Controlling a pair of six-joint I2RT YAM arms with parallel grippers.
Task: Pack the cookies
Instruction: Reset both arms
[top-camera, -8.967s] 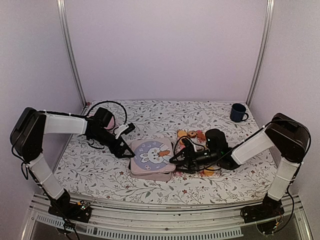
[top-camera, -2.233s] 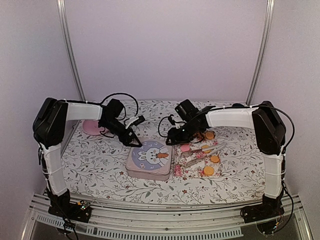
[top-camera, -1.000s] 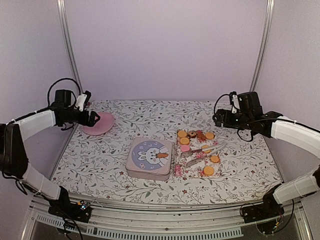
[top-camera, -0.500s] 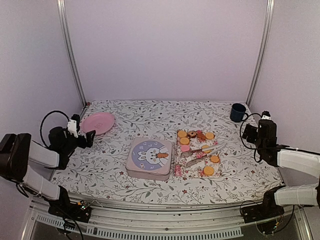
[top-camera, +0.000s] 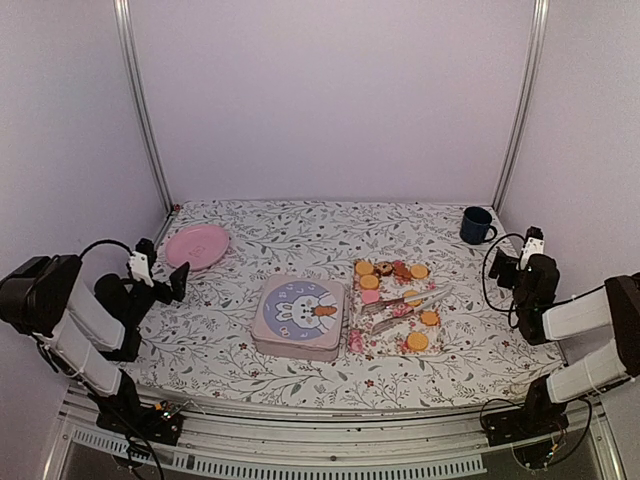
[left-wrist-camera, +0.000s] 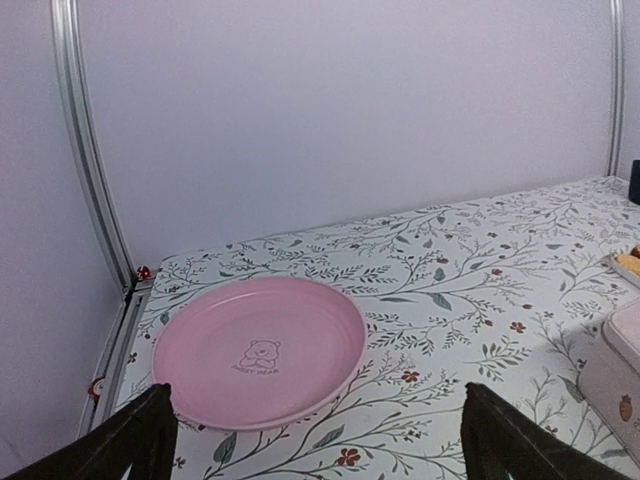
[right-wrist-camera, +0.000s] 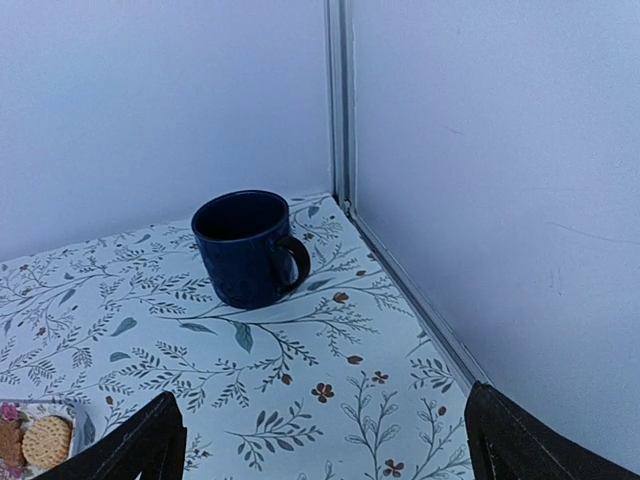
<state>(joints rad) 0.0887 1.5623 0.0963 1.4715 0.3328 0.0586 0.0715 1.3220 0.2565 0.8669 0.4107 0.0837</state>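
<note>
Both arms have pulled back since two seconds ago. My left gripper (top-camera: 165, 260) now sits folded low at the left edge of the top view, and my right gripper (top-camera: 508, 258) is tucked in at the right edge. Nine seconds ago both were working at the centre, one at the tin (top-camera: 298, 317) and one over the tray (top-camera: 355, 343).

Both wrist views show the fingers spread wide with nothing between them. The left wrist camera faces the pink plate (left-wrist-camera: 260, 350) and the right one faces the blue mug (right-wrist-camera: 245, 247).

The cookies (top-camera: 370, 282) lie where they did a second ago, spread on the floral tray just right of centre. Most are orange, and one pink one lies near the tray's left side. The tongs (top-camera: 410, 303) rest slantwise across them. The tin, just left of the tray, has its rabbit lid on, as before. Plate and mug have not shifted.
</note>
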